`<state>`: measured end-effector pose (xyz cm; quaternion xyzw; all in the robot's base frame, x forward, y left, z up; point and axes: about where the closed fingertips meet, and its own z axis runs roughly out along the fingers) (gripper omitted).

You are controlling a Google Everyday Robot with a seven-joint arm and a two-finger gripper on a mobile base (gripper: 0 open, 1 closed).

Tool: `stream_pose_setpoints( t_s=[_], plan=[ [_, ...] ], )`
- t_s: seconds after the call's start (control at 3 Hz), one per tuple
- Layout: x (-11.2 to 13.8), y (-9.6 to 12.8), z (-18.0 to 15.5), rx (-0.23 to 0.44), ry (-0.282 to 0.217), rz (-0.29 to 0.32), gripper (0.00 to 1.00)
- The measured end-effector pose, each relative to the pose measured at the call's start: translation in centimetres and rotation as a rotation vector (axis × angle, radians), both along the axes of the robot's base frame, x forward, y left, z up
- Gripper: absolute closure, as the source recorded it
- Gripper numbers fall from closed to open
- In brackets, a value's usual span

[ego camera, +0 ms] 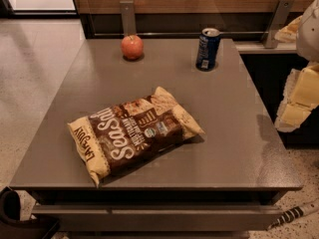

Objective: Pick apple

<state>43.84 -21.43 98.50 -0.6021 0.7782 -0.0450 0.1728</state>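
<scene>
The apple (132,47) is small, round and red-orange with a short stem. It stands at the far left of the grey table (234,143), close to the back edge. My gripper (295,106) shows as pale yellow and white parts at the right edge of the view, beyond the table's right side and raised above the floor. It is far from the apple and holds nothing that I can see.
A dark blue soda can (208,49) stands upright at the far right of the table. A brown and cream chip bag (133,133) lies flat in the middle front. A wooden wall with metal brackets (127,15) runs behind the table.
</scene>
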Motion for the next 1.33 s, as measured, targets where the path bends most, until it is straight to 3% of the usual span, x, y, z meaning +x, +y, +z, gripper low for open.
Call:
stream_pose_setpoints(
  t_s=[0.67,1.0,1.33],
  plan=[
    [0.4,0.0,0.3,0.005,-0.02,-0.015,0.0],
    [1.7,0.3,0.6,0.041,-0.086,-0.064,0.0],
    [4.1,2.3,-1.1,0.189,-0.18,-0.131,0.0]
  ],
)
